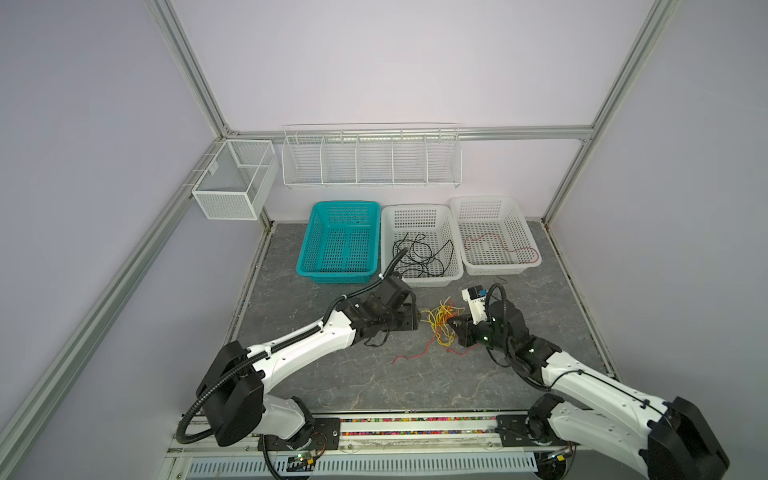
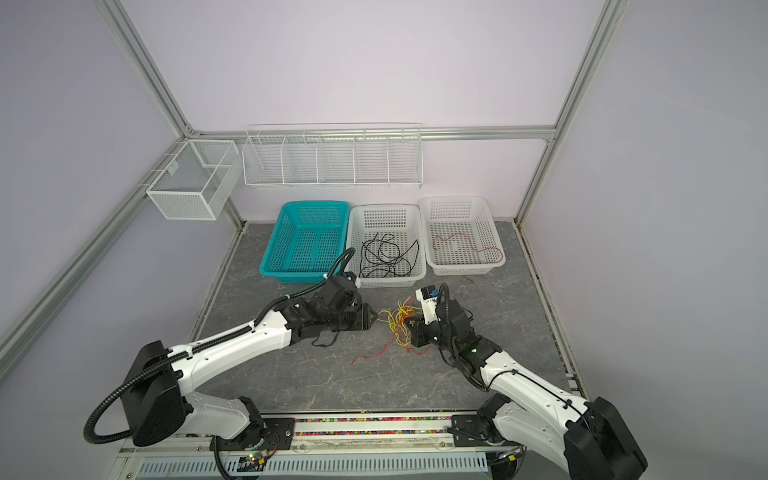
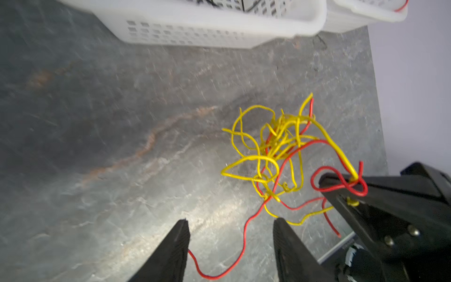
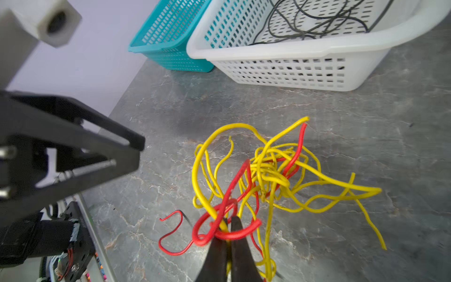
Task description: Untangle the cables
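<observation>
Left pincer (image 3: 230, 221): we see its jaws parted and gripping nothing; a loose red strand trails past them.
Right pincer (image 4: 228, 223): we find it clamped tight on a yellow strand of the yellow-and-red tangle (image 4: 268, 171), with a red loop round its tips.
Tangle's place: between our two pincers, just ahead of the left one.
Black cables (image 4: 303, 35): in the white basket (image 4: 317, 48) beyond both pincers.
Red cable (image 1: 512, 251): in the far white basket (image 1: 498, 270), beyond the right pincer.
</observation>
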